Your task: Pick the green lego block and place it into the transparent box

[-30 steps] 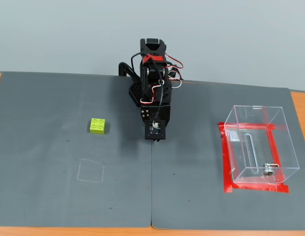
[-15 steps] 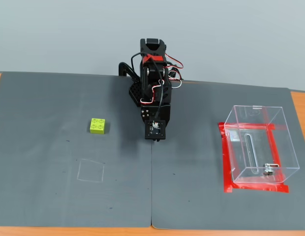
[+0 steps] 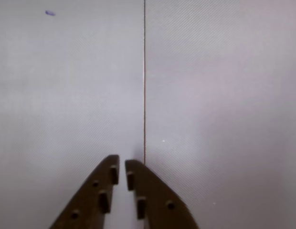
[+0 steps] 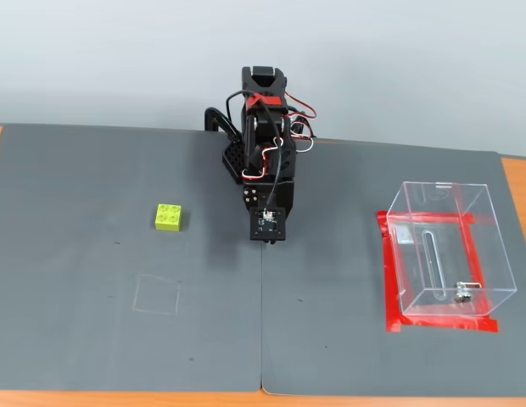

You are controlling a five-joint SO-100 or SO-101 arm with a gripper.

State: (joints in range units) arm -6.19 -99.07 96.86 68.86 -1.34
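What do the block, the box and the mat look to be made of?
Block: likely moulded plastic, lime green, with round studs on top. Box: clear rigid plastic, probably acrylic; the red tape under it shows through its walls, and its small latch glints like metal. Mat: dark grey, matte, with a fine woven-looking texture in the wrist view; rubber or fabric, hard to tell.

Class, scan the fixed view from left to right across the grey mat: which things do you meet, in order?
green lego block → faint outlined square on the mat → gripper on the black arm → transparent box on its red tape frame.
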